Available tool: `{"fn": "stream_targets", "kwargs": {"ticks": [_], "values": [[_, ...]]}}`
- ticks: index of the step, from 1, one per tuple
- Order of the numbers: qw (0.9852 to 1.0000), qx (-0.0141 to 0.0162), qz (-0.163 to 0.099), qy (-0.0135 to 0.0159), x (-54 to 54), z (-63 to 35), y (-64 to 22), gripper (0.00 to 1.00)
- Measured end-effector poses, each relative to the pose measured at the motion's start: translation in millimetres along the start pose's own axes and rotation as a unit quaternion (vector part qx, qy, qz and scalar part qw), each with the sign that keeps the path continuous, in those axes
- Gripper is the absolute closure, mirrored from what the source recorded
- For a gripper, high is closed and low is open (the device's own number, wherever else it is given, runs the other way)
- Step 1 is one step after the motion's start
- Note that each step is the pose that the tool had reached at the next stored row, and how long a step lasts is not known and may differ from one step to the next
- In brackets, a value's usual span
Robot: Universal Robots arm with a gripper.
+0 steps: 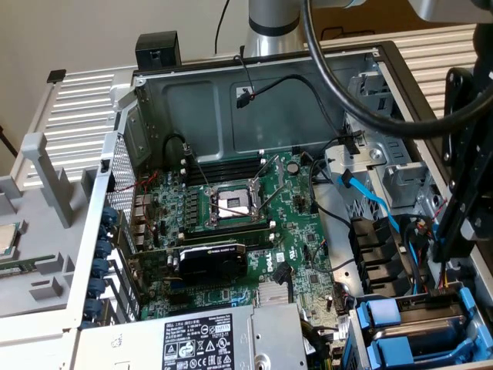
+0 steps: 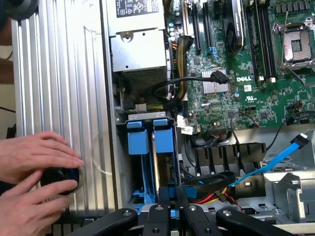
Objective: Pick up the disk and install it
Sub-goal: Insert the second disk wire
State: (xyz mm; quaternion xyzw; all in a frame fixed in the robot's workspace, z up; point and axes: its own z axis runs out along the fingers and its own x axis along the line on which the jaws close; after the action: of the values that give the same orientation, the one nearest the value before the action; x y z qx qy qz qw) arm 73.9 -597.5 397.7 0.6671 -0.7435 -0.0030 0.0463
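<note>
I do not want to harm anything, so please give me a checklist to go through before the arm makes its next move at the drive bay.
1. Gripper over the bay: ok, it is right above it.
2. Disk in the bay: blue rails stand inside it; whether it is fully seated, cannot tell.
3. Blue cable away from the bay: ok, it lies off to the side, over the cable guides.
4. Red and orange wires free of the gripper: cannot tell, they pass very close.
5. Person's hands out of the work area: not ok, they rest on the ribbed grey surface just beside the case.
</note>
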Motion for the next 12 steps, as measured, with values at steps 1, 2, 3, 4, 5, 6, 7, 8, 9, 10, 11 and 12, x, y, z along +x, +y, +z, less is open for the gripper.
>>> {"fn": "stream_targets", "kwargs": {"ticks": [1,2,3,4,5,6,7,8,9,10,11,12], "values": [[1.0000,0.0000,0.000,0.0001,0.4,-0.1,0.1,0.84],[1.0000,0.0000,0.000,-0.0002,1.0,-0.1,0.2,0.84],[1.0000,-0.0004,0.000,-0.0030,3.3,0.1,0.0,0.84],[1.0000,-0.0008,-0.001,-0.0077,5.9,0.4,-0.1,0.84],[0.9999,-0.0013,-0.001,-0.0121,8.4,0.6,-0.1,0.84],[0.9999,-0.0017,-0.001,-0.0157,10.8,0.7,-0.3,0.84],[0.9998,-0.0021,-0.001,-0.0195,13.3,0.9,-0.4,0.84],[0.9997,-0.0024,-0.002,-0.0227,15.8,1.2,-0.7,0.84],[0.9997,-0.0027,-0.002,-0.0254,18.1,1.6,-1.0,0.84],[0.9996,-0.0029,-0.002,-0.0273,19.4,2.6,-1.2,0.84],[0.9996,-0.0030,-0.002,-0.0280,19.5,4.2,-1.3,0.84],[0.9996,-0.0031,-0.002,-0.0285,19.4,6.0,-1.4,0.84]]}}
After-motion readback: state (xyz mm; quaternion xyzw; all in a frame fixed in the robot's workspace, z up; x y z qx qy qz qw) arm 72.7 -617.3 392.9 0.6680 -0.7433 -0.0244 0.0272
